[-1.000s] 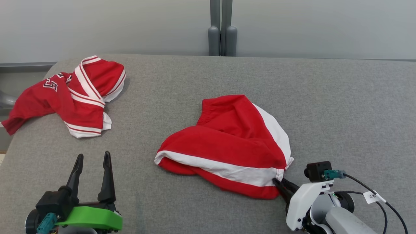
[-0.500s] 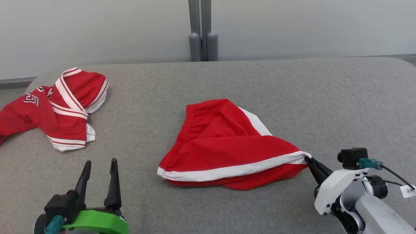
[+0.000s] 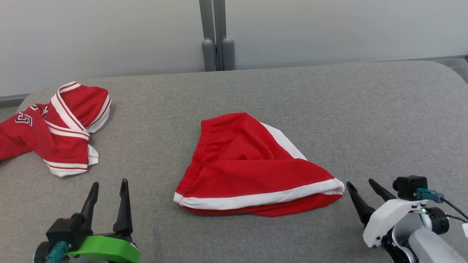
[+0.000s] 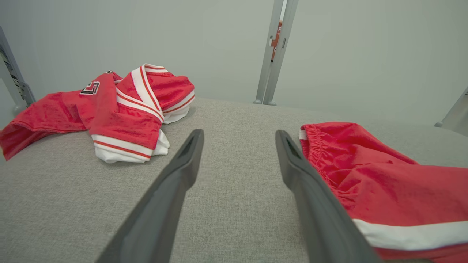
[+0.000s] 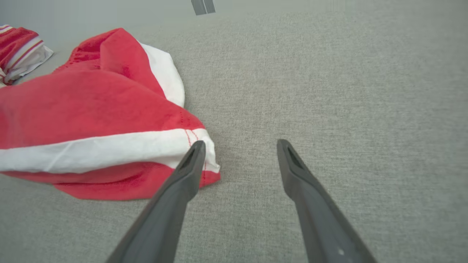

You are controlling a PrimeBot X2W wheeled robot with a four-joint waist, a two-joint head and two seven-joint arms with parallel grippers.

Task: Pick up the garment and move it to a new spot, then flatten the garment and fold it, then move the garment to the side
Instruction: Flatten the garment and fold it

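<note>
Jersey point(image 3: 55, 135) is at the far left of the grey padded surface point(image 3: 329, 109), rumpled. The striped white sleeve edges are folded over on top and the black white-outlined print faces up near its left end. Its left part runs out of the head view.

Left gripper point(image 3: 109, 183): fingers spread, nothing between them, sitting low at the near left edge. The jersey lies ahead of it and slightly to its left, near but not touching. In the left wrist view the jersey point(image 4: 120, 113) is up-left of the left gripper point(image 4: 238, 134), with bare grey fabric between the fingertips and the cloth.

Right gripper point(image 3: 359, 182): fingers spread, holding nothing, at the near right. The jersey is well apart from it, across the surface. Red shorts point(image 3: 248, 168) with a white band lie between the two.

In the right wrist view, one finger of the right gripper point(image 5: 240, 143) overlaps the hem corner of the shorts point(image 5: 80, 109). Cannot tell contact there; the head view shows that tip just beside the corner. Only a scrap of the jersey point(image 5: 18, 51) shows at the top left of that view.

In the left wrist view the shorts point(image 4: 384, 186) lie just beside that gripper's right finger, waistband end nearest its tip.

Grey posts point(image 3: 215, 36) stand behind the far edge.
</note>
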